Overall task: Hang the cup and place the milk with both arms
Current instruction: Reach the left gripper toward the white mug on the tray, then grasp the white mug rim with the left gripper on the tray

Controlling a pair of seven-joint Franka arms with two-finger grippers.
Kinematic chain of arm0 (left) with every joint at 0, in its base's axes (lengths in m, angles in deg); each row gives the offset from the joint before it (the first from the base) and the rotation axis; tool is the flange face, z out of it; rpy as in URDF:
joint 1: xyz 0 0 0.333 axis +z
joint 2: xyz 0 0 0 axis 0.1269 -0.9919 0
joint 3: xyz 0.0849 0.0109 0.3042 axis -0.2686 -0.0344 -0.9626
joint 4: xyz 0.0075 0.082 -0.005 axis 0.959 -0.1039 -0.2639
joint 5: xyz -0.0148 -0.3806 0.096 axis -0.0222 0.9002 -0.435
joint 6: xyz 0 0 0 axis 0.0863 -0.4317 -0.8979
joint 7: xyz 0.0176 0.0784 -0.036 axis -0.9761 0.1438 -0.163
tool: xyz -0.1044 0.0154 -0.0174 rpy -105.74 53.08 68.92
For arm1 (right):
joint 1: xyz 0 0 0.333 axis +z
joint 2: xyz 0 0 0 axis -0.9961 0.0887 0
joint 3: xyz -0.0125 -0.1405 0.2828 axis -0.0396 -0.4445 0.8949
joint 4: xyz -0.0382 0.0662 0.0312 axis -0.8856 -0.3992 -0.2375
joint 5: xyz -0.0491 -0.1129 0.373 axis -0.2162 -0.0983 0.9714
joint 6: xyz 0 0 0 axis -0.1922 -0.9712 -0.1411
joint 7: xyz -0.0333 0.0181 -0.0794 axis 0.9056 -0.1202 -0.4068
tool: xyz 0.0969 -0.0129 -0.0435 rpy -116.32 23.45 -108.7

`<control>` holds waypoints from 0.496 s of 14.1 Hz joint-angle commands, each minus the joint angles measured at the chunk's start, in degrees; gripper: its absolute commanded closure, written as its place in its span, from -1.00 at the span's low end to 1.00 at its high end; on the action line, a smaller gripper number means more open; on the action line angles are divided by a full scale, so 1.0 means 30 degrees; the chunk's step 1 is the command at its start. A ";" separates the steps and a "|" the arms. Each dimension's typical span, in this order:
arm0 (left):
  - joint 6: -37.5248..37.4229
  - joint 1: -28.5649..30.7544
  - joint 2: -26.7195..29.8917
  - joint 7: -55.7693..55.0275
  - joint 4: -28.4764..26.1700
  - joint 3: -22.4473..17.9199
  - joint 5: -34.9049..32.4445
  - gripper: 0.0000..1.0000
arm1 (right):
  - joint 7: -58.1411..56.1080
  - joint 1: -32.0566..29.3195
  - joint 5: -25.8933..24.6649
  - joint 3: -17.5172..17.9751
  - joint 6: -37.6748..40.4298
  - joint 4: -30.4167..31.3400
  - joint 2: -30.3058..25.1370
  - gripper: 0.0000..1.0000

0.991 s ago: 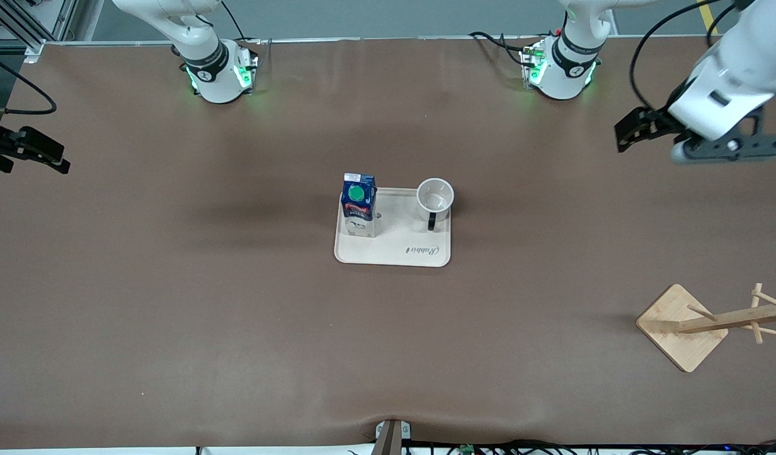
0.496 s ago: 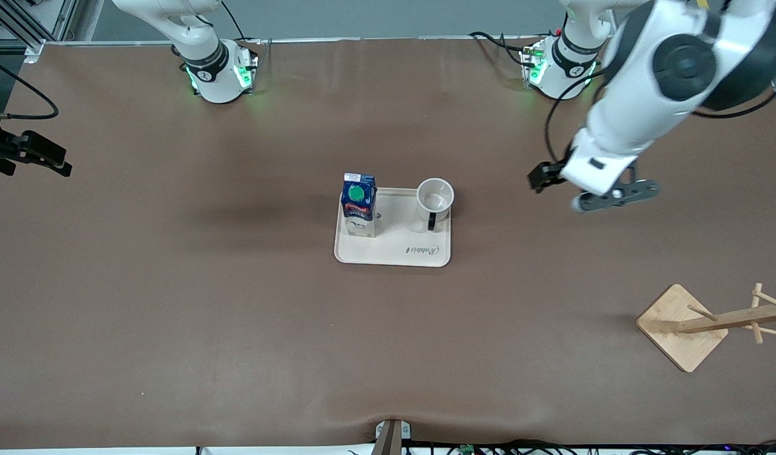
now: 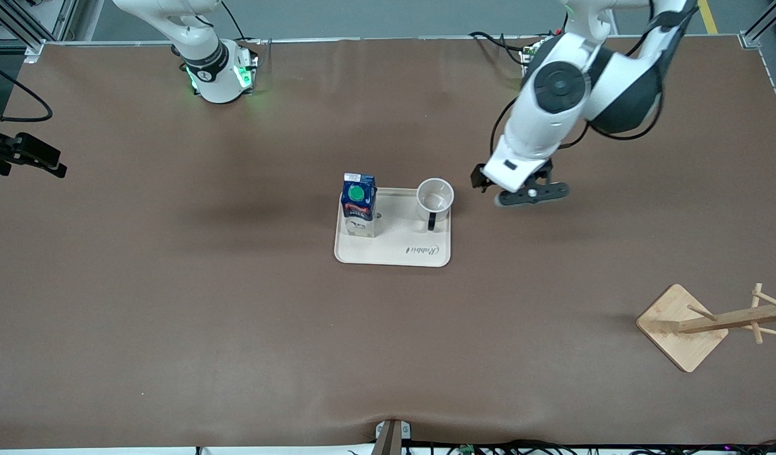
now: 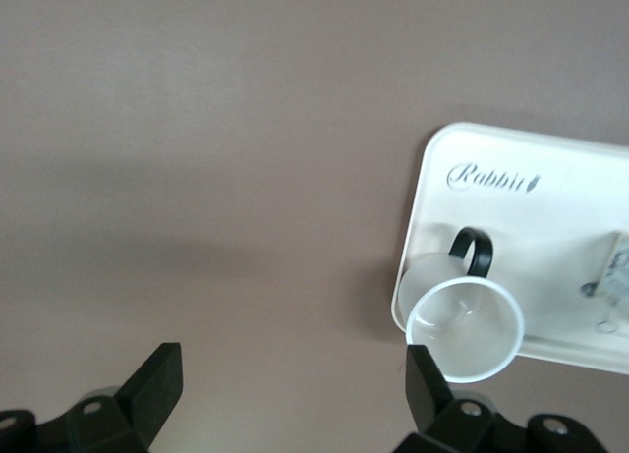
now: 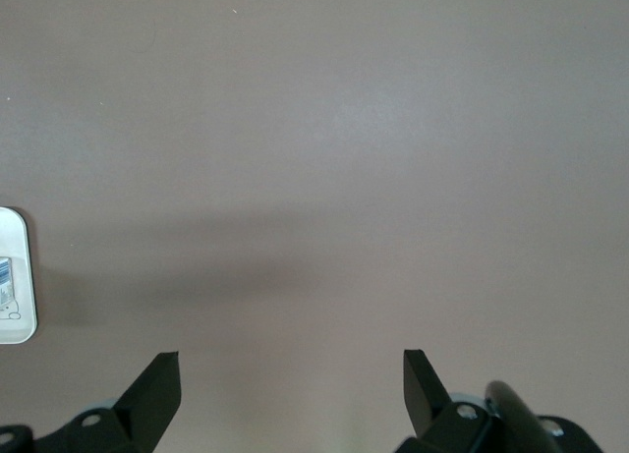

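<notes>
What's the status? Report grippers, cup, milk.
Left gripper open, over bare table beside the cup. Right gripper open, waiting at its table end. Cup and milk upright on the tray. Nothing in the way.

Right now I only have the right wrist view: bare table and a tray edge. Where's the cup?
Observer: The cup stands upright on the tray, beside the milk, on the side toward the left arm's end.
Operator: Left gripper?
Observer: The left gripper is open, over bare table just off the tray's cup end.
Operator: Rack?
Observer: The rack stands nearer the front camera than the tray, at the left arm's end.
</notes>
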 commanded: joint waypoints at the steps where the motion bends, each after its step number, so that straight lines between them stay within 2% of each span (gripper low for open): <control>1: 0.0862 -0.0741 -0.1597 -0.0013 0.0137 0.0073 -0.1058 -1.00 | -0.0245 -0.0376 0.0277 0.0203 0.0176 -0.0399 0.0166 -1.00; 3: 0.1390 -0.0917 -0.2359 0.0017 0.0107 0.0073 -0.1495 -0.94 | -0.0245 -0.0376 0.0306 0.0203 0.0147 -0.0399 0.0166 -1.00; 4: 0.1508 -0.1150 -0.2740 0.0162 0.0107 0.0102 -0.1904 -0.72 | -0.0245 -0.0376 0.0306 0.0203 0.0176 -0.0399 0.0166 -1.00; 6: 0.1946 -0.1328 -0.3560 0.0426 0.0136 0.0073 -0.2405 -0.51 | -0.0245 -0.0376 0.0306 0.0203 0.0176 -0.0399 0.0166 -1.00; 7: 0.2326 -0.1415 -0.3971 0.0398 0.0136 0.0102 -0.2406 -0.50 | -0.0245 -0.0376 0.0306 0.0203 0.0147 -0.0399 0.0166 -1.00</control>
